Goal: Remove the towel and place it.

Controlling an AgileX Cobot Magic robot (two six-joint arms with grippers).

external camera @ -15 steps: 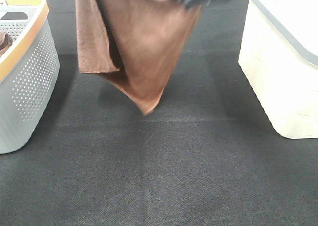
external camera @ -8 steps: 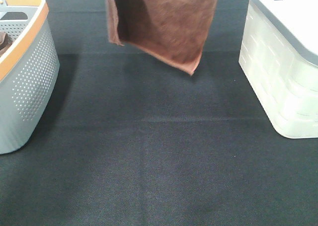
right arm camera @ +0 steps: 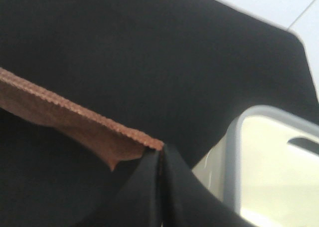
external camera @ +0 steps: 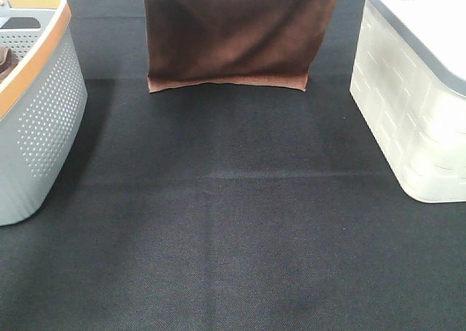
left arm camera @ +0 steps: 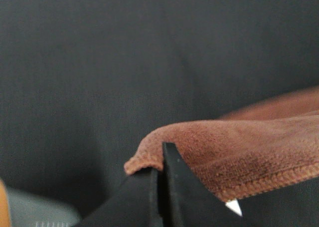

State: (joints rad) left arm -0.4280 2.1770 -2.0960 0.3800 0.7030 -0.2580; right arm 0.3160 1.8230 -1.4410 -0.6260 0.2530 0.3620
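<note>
Exterior high: towel (external camera: 237, 36) hangs flat, both tools clamped on top corners, probably; lower evenly onto bench (external camera: 233, 236)

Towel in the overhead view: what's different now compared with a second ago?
The towel was hanging bunched with one corner pointing down; it now hangs spread flat, bottom hem level and farther back over the table. Left hand and right hand each pinch a top corner. The grey basket and white bin have not moved.
</note>
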